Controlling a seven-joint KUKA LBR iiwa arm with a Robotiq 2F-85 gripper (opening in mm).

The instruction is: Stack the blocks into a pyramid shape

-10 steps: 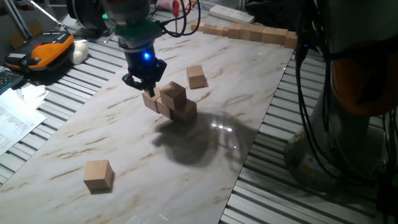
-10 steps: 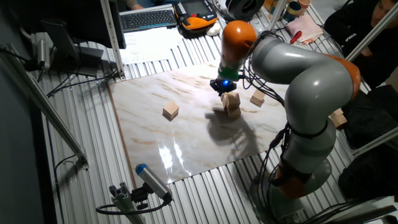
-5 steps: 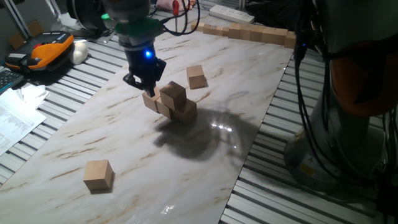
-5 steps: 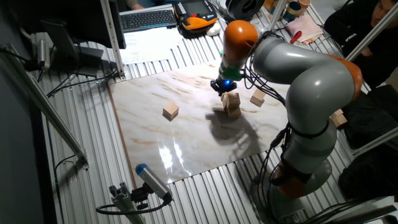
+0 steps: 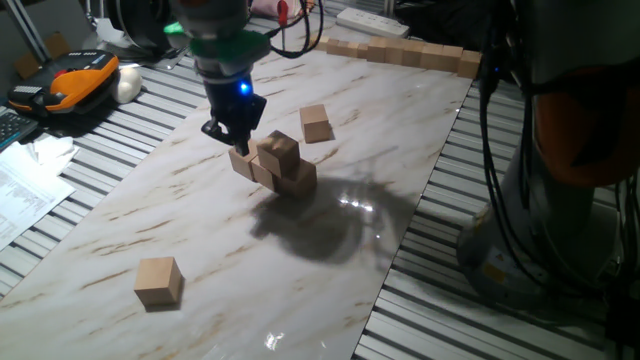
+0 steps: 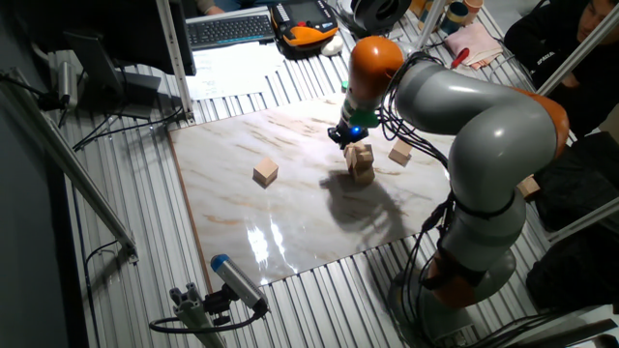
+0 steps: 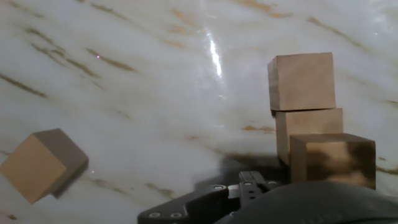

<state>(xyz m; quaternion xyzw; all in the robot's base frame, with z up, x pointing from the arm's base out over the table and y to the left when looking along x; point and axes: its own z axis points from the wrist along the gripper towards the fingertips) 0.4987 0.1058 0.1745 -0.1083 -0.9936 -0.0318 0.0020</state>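
Note:
Several of the blocks form a small stack (image 5: 278, 165) near the middle of the marble board: a short row with one cube on top, which in the hand view is the stack (image 7: 309, 118) at the right. My gripper (image 5: 237, 140) hovers just above the row's left end, beside the top cube. It looks shut with nothing between its fingers. From the other fixed view, the gripper (image 6: 348, 136) is right over the stack (image 6: 361, 162). One loose block (image 5: 316, 123) lies just behind the stack. Another loose block (image 5: 158, 280) sits far off near the front left.
A long joined row of tan cubes (image 5: 400, 50) lies along the board's far edge. An orange device (image 5: 75, 80), papers and cables crowd the slatted table to the left. The robot's base and cables (image 5: 560, 150) stand at the right.
The gripper has stayed above the stack's left end. The blocks have not moved.

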